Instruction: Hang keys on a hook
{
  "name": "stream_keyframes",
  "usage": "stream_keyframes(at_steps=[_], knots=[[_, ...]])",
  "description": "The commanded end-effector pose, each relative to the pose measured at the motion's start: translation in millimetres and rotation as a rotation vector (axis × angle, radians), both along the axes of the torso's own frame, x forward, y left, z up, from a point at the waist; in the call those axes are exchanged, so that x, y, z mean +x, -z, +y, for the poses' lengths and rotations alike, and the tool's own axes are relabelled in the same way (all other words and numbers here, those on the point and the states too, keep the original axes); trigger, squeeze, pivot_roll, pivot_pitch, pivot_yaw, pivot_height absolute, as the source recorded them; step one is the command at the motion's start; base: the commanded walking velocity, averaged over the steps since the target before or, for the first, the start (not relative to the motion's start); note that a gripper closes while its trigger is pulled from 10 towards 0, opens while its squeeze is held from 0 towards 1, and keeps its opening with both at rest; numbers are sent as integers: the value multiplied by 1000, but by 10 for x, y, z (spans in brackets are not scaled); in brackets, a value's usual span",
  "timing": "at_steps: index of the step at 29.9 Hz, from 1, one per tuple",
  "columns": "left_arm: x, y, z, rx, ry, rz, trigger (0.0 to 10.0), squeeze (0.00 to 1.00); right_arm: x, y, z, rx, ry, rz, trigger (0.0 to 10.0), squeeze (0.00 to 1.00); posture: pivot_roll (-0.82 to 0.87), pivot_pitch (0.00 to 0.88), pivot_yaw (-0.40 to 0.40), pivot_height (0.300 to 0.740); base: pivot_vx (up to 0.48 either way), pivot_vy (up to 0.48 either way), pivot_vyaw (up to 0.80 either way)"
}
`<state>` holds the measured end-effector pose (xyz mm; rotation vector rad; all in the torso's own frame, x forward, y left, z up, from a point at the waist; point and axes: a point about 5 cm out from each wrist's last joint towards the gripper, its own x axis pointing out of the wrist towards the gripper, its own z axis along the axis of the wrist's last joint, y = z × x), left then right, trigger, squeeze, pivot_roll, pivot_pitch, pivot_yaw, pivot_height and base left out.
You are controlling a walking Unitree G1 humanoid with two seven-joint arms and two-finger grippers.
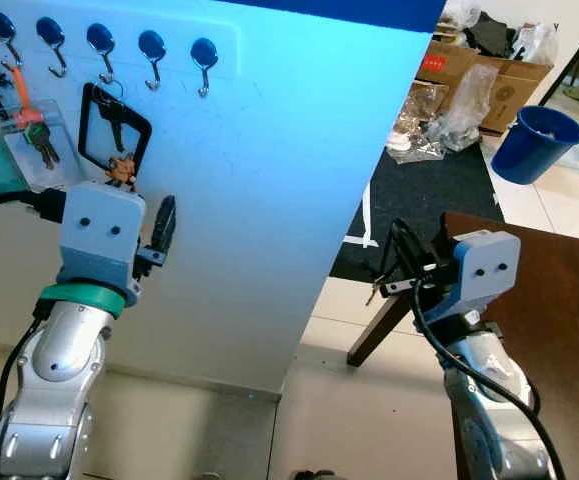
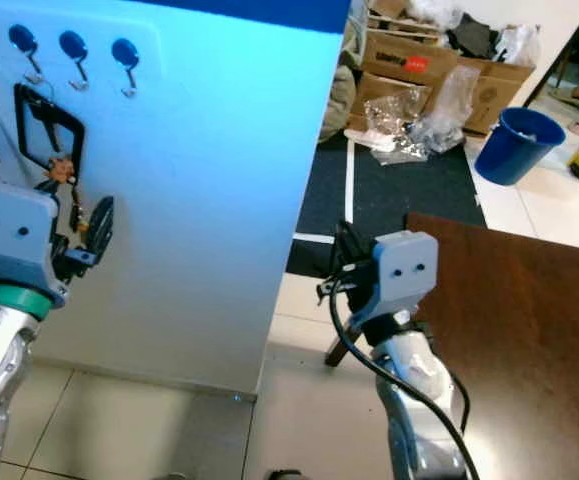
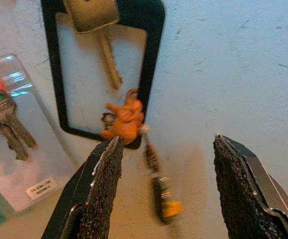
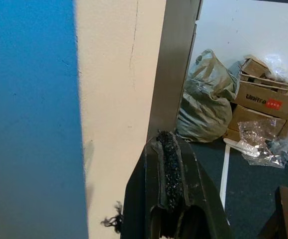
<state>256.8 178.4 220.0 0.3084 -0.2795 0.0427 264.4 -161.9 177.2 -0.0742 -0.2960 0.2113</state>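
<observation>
A white board carries a row of blue-capped hooks [image 1: 151,55]. From one hook hangs a black rectangular frame tag [image 1: 114,125] with a brass key [image 3: 101,35] inside it. An orange charm [image 3: 126,119] with a small blurred piece dangling below sits at the frame's lower edge; what holds it I cannot tell. My left gripper [image 3: 166,142] is open just below the charm, its fingers [image 3: 106,184] apart with the dangling piece between them. My right gripper [image 1: 399,245] is shut and empty, held low beside the board's right edge.
A clear pouch with an orange strap and green key [image 1: 34,130] hangs left of the frame. A dark brown table [image 1: 559,300] stands at right. Beyond it are a blue bucket [image 1: 534,140], cardboard boxes [image 1: 489,75] and plastic bags on a dark mat.
</observation>
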Motion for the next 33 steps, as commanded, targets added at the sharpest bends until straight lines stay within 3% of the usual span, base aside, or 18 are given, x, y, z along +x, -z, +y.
stream_keyframes(at_steps=[1,9,22,24,25,26,27,28,29,33], knots=[[27,10,36,-1,-48,-3,10000,0,-22,12,-21,-3,5,7,10000,0,47,75,18,740,0,0,0],[72,8,52,-11,-87,-18,10000,0,-18,7,-22,-4,3,5,10000,0,44,74,15,740,0,0,0],[261,-37,-1,-48,-124,-56,10000,0,-20,-2,-19,-9,-1,3,10000,0,33,72,14,740,0,0,0],[267,-36,-5,-49,-123,-57,6471,0,-28,-3,-25,-10,1,3,10000,0,26,72,15,740,0,0,0],[267,-36,-5,-49,-123,-57,6471,0,-28,-3,-25,-10,1,3,10000,0,26,72,15,740,0,0,0],[268,-35,-7,-49,-123,-56,2941,0,-29,-3,-27,-10,1,3,10000,0,26,72,15,740,0,0,0],[268,-29,-4,-48,-123,-54,2510,0,-32,-3,-29,-10,3,4,10000,0,24,72,17,740,0,0,0],[264,-22,0,-47,-123,-52,1059,0,-34,-3,-32,-10,5,4,10000,0,23,72,17,740,0,0,0],[260,-16,7,-46,-124,-51,235,0,-36,-3,-34,-11,6,4,10000,0,23,72,17,740,0,0,0],[241,-8,31,-45,-126,-51,0,0,-37,-3,-38,-12,6,4,10000,0,25,72,15,740,0,0,0]])
